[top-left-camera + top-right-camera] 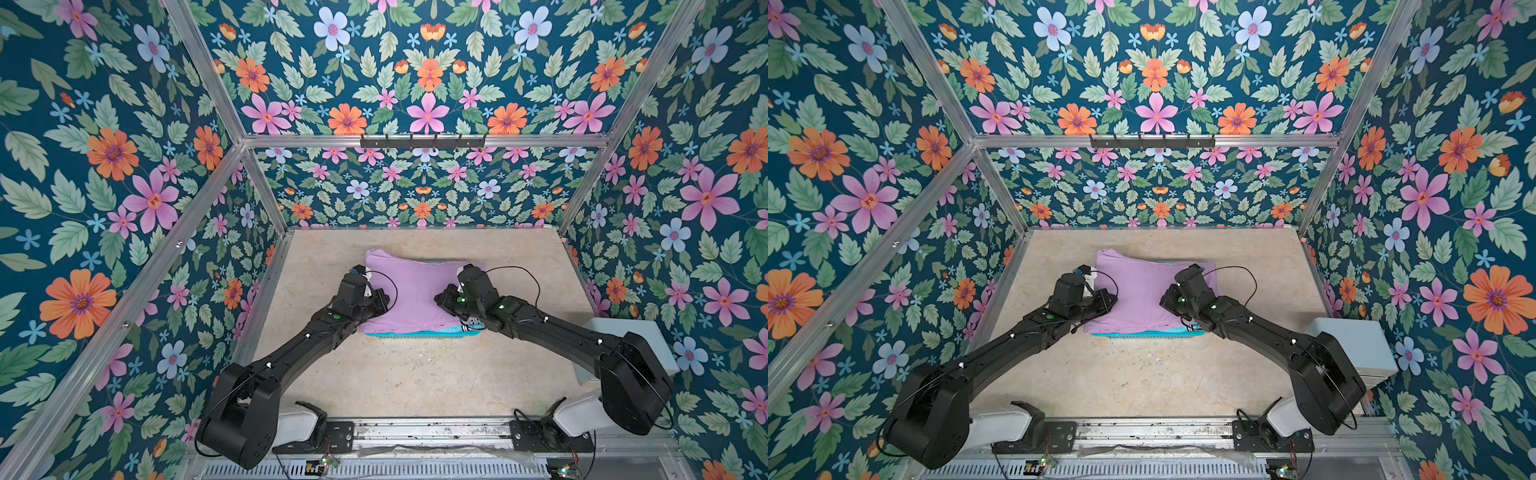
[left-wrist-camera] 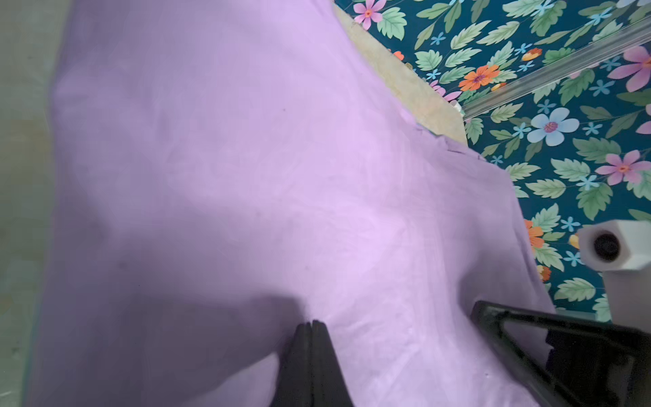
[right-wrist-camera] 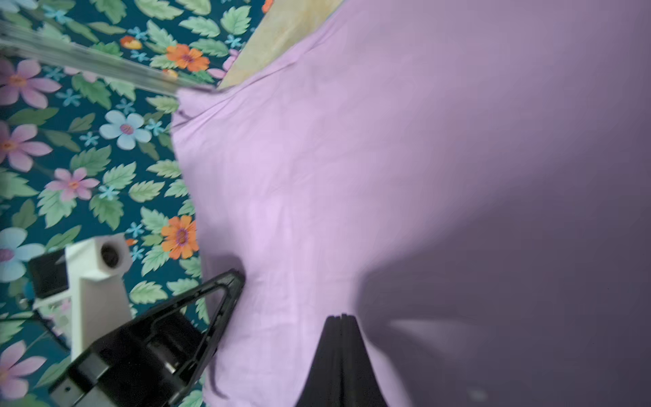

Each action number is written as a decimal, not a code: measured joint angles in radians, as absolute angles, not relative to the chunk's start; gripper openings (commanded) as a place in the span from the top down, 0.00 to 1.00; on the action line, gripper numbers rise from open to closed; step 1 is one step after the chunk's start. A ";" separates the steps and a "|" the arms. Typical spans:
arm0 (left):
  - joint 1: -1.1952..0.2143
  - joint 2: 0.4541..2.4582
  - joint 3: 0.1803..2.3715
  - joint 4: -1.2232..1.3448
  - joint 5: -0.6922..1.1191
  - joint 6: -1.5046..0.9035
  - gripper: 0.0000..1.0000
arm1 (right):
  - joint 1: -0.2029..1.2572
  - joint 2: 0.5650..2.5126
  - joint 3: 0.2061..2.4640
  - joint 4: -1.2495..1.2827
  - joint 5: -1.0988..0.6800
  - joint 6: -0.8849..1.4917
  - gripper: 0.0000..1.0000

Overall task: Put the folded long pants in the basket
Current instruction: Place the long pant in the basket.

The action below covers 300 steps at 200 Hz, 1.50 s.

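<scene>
So, the lilac pants (image 1: 415,282) are seen lying on top of the pile in the teal basket (image 1: 395,336). They are spread so wide that only a thin strip of the basket's near rim is left showing in both top views. A bit of the turquoise pants (image 1: 444,330) (striped waistband and all) can be made out poking from under the lilac ones at the near right corner. The left gripper (image 2: 311,322) is shown with its jaws pressed fully together and its tip just above the lilac cloth. Nothing is caught between the jaws. Same deal for the right gripper (image 3: 341,316): jaws closed tight, tip just above the lilac fabric, nothing gripped. The two are set on opposite sides of the garment, apart from each other. The basket is parked around the middle of the table (image 1: 415,382), and a pale blue-grey box (image 1: 648,345) is sat off at the right edge.
</scene>
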State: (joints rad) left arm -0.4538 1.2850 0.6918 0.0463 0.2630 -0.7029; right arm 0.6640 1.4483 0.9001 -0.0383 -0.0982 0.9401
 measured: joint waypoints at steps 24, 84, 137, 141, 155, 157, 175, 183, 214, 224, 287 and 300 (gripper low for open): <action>-0.425 1.229 0.646 0.049 0.234 -0.701 1.00 | 0.529 1.343 0.782 -0.020 -0.110 0.936 1.00; -0.383 1.046 0.715 -0.111 0.138 -0.666 1.00 | 0.460 1.086 0.740 -0.149 -0.115 0.870 1.00; -0.498 1.035 0.600 0.006 0.284 -0.752 1.00 | 0.730 1.169 0.739 -0.100 -0.073 0.933 1.00; -0.509 1.042 0.595 0.009 0.284 -0.759 1.00 | 0.739 1.185 0.736 -0.097 -0.071 0.936 1.00; -0.537 1.059 0.571 0.022 0.282 -0.759 1.00 | 0.758 1.230 0.732 -0.083 -0.065 0.947 1.00; -0.538 1.060 0.568 0.023 0.280 -0.760 1.00 | 0.759 1.233 0.732 -0.081 -0.063 0.947 1.00; -0.539 1.045 0.541 0.022 0.241 -0.777 1.00 | 0.745 1.231 0.733 -0.087 -0.027 0.933 1.00; -0.541 1.030 0.533 0.020 0.219 -0.777 1.00 | 0.718 1.213 0.712 -0.078 -0.031 0.921 1.00; -0.541 1.002 0.528 -0.025 0.155 -0.764 1.00 | 0.490 1.082 0.558 0.009 -0.118 0.927 1.00; -0.540 0.999 0.532 -0.038 0.142 -0.758 1.00 | 0.427 1.047 0.532 0.017 -0.146 0.920 1.00; -0.400 1.011 0.828 -0.195 0.109 -0.675 1.00 | 0.311 0.956 0.770 -0.267 -0.156 0.766 1.00; -0.399 1.109 0.914 -0.177 0.159 -0.654 1.00 | 0.309 1.013 0.830 -0.266 -0.175 0.751 1.00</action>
State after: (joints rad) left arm -0.3992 1.1088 0.9138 -0.1768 0.1585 -0.6537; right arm 0.3088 1.0130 0.8303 -0.2657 -0.1753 0.7509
